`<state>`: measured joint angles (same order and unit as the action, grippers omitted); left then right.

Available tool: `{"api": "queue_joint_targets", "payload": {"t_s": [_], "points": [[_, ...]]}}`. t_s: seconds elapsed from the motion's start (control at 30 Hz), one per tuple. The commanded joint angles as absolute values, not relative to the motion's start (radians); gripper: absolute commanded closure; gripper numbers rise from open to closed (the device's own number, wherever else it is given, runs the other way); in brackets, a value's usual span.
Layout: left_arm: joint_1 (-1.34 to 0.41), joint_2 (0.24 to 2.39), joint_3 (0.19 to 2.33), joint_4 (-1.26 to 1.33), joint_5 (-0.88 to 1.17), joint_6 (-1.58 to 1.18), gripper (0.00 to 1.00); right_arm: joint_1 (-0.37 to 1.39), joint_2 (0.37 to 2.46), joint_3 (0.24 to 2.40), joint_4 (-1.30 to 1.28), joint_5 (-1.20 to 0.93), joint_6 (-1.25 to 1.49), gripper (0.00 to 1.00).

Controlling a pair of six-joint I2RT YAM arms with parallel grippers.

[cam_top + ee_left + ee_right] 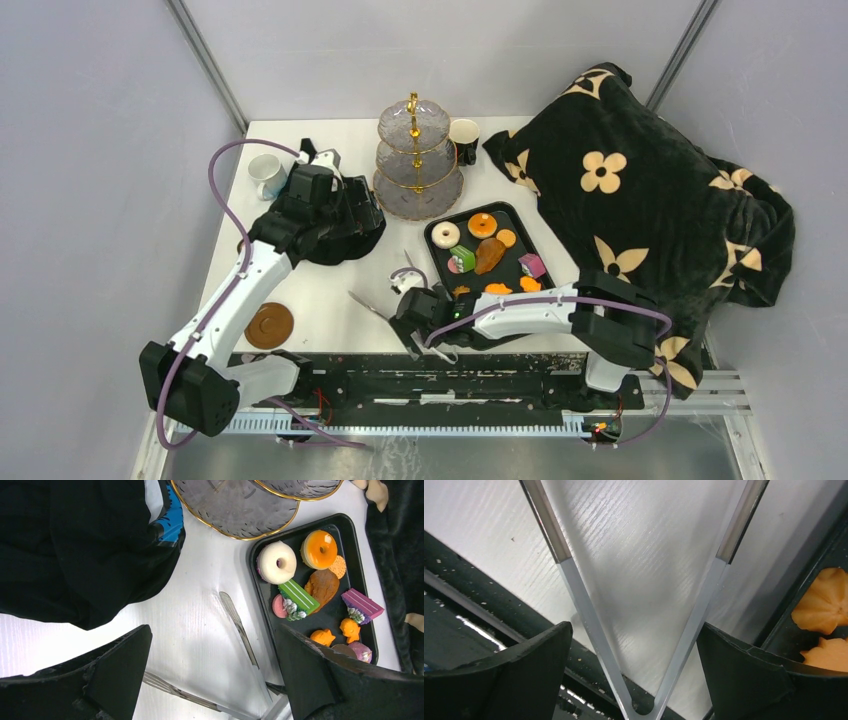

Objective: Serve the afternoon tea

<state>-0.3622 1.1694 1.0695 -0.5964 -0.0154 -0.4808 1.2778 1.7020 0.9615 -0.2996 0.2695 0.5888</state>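
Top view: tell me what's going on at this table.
Two robot arms are serving a toy afternoon tea. The right claw is open and straddles the metal tongs, which lie on the table near its front edge; it is not gripping them. The left claw is open too, empty, hovering over the black cloth. All the toy treats sit in the tray, and the three-tier stand looks bare.
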Motion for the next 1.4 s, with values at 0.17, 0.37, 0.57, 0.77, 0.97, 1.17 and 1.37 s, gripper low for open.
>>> {"api": "queue_joint_targets", "payload": {"t_s": [0.17, 0.37, 0.57, 0.77, 0.97, 1.17, 1.37], "points": [[-0.362, 1.143, 1.051, -0.571, -0.004, -0.471, 0.01, 1.288, 1.772, 0.959, -0.159, 0.367, 0.611, 0.04], [-0.362, 1.133, 1.031, -0.568, 0.0, -0.478, 0.01, 1.289, 1.787, 0.935, -0.132, 0.419, 0.668, 0.16], [-0.362, 1.119, 1.024, -0.567, 0.002, -0.481, 0.01, 1.29, 1.794, 0.919, -0.11, 0.44, 0.671, 0.48], [-0.362, 1.135, 1.165, -0.67, -0.052, -0.41, 0.01, 1.289, 1.722, 0.954, -0.143, 0.318, 0.576, 0.65], [-0.361, 1.13, 1.233, -0.68, -0.049, -0.387, 0.01, 1.287, 1.683, 1.061, -0.328, 0.328, 0.544, 0.89], [-0.361, 1.132, 1.232, -0.678, -0.053, -0.392, 0.01, 1.287, 1.672, 1.094, -0.381, 0.378, 0.563, 0.87], [-0.36, 1.128, 1.195, -0.662, -0.055, -0.411, 0.01, 1.285, 1.707, 1.023, -0.248, 0.483, 0.526, 0.83]]}}
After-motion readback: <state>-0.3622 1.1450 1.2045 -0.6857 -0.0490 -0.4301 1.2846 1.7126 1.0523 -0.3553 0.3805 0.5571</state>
